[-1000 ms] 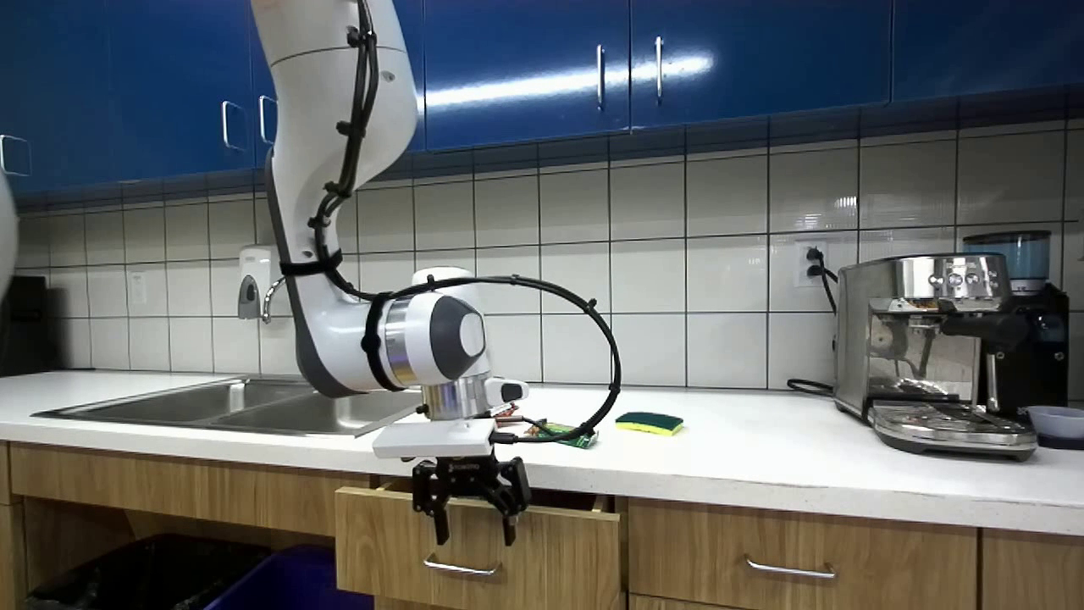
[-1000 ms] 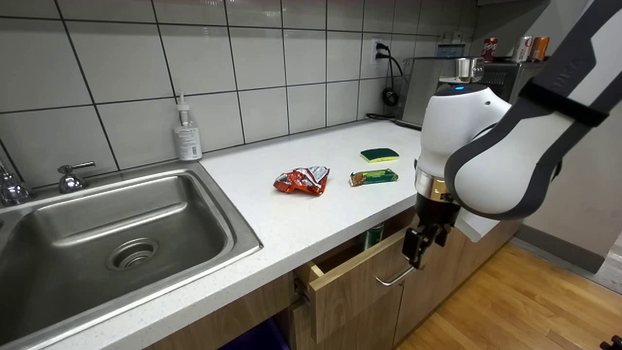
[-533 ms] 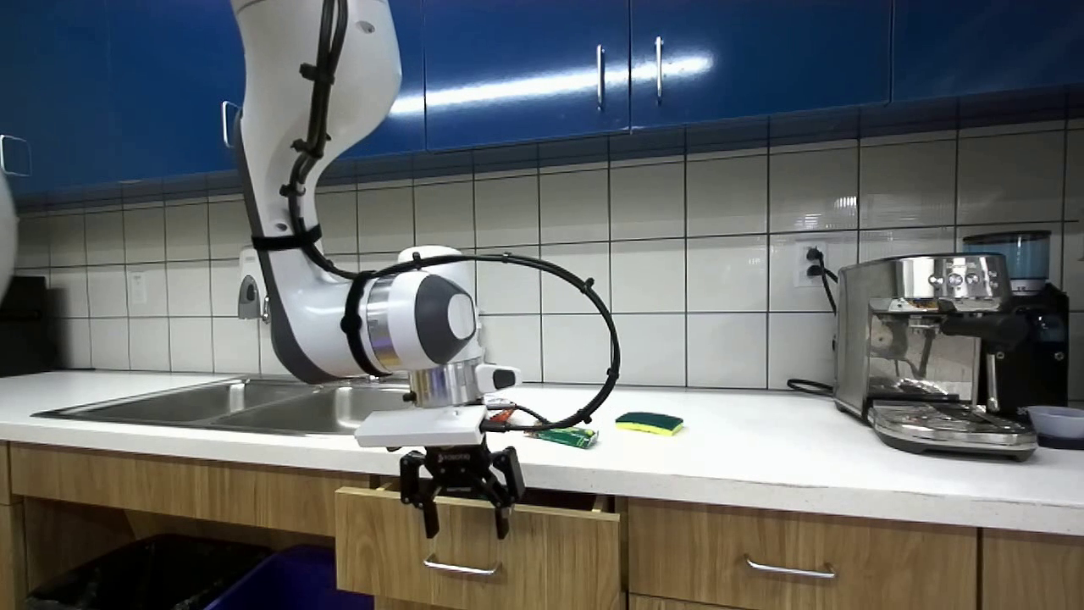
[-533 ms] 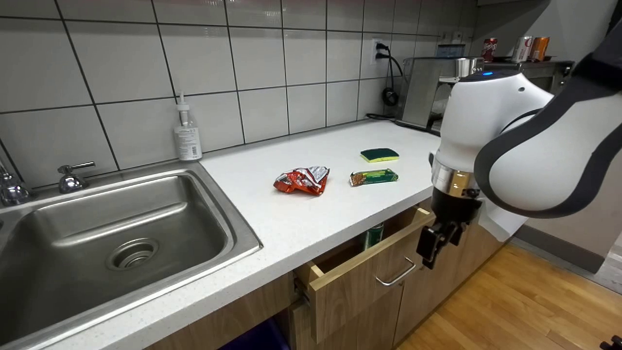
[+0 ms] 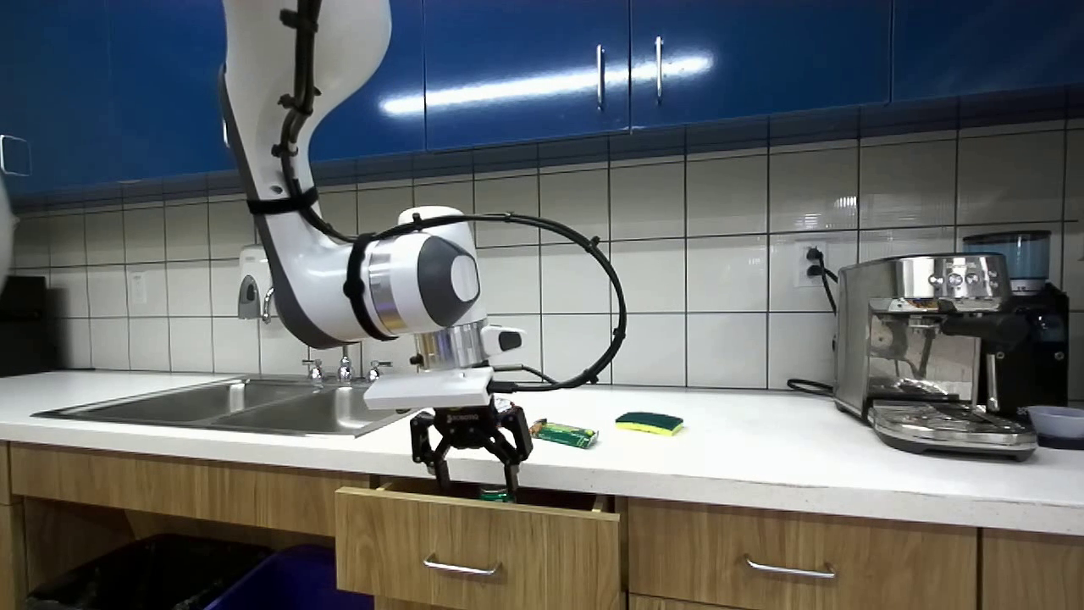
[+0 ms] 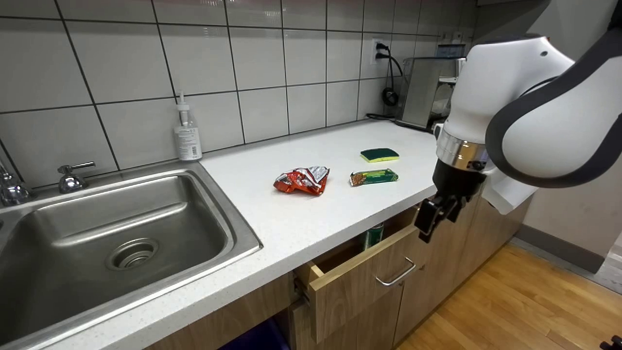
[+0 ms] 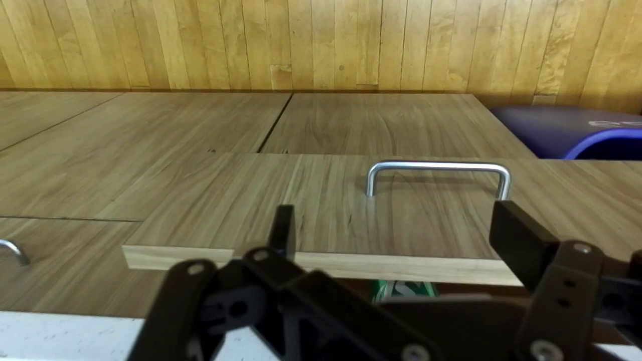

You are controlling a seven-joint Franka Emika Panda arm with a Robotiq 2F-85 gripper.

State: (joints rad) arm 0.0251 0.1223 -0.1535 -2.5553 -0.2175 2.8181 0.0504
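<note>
Black fingers (image 7: pixel 519 243) are gaping wide, gripping nothing; we are hovering near the partly open wooden drawer (image 5: pixel 478 532) beneath the white surface (image 5: pixel 737 440), a green cylindrical can (image 6: pixel 373 237) sitting inside. We are judging this as positioning, any next move calling for careful alignment.

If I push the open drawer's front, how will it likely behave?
The drawer should probably slide inward, given what looks like a runner at its side. Its thick wooden front looks stiff. The green object inside might shift.
</note>
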